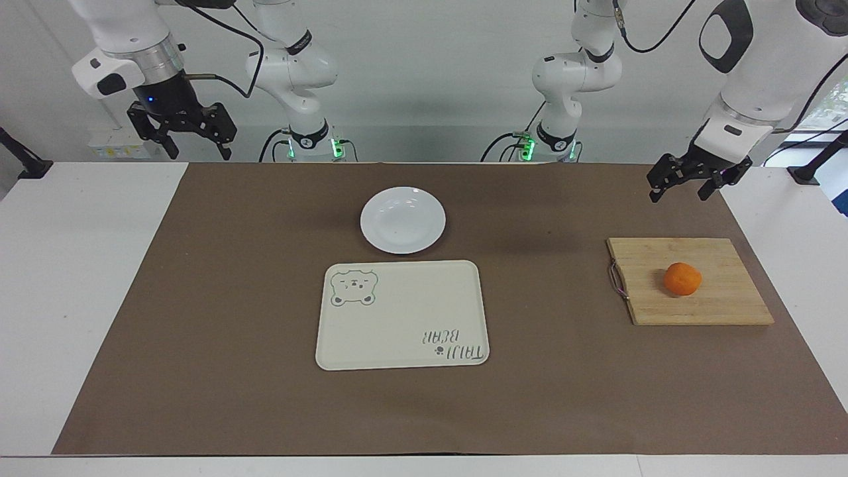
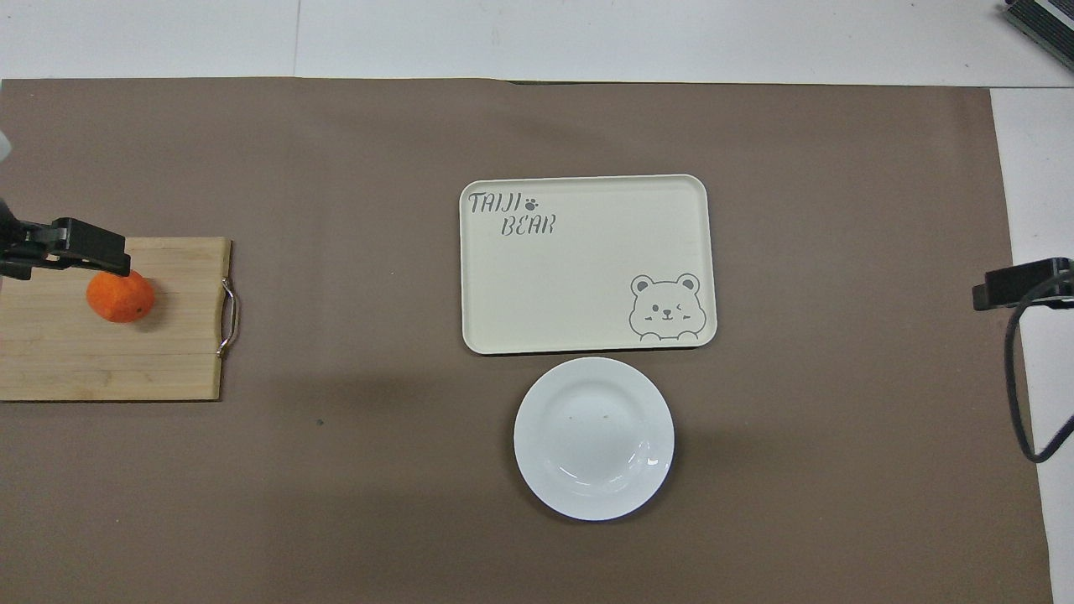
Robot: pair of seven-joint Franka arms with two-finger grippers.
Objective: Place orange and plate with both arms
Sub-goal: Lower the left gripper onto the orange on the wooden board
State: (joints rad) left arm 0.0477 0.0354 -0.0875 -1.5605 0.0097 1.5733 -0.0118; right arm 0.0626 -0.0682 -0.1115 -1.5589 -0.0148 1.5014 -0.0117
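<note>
Both pincers hang in the air with nothing in them. Left gripper [image 1: 682, 183] hovers over the cutting board at the left arm's end of the table, its fingers spread apart and pointing down; from above its dark tip [image 2: 80, 247] overlaps the board and the fruit without touching them. Right gripper [image 1: 192, 136] is raised high over the right arm's end of the table, fingers likewise parted.

Under them a brown mat [image 1: 199, 298] covers most of a white table [image 1: 66, 298]. A pale wall stands at the robots' end, and two smaller white arms with green lights [image 1: 301, 86] stand there between the big ones.

On the bamboo board, which has a metal handle on its edge toward the table's middle, sits the orange [image 1: 682, 278]: small, round, bright, slightly dimpled. Well apart from it, at the table's middle, the plate [image 1: 403, 220] lies flat on the mat, glossy white, shallow-rimmed and bare. Just beside it, farther from the robots, lies a cream rectangular tray [image 1: 397, 324] with a bear drawing and the lettering "TAIJI BEAR".
</note>
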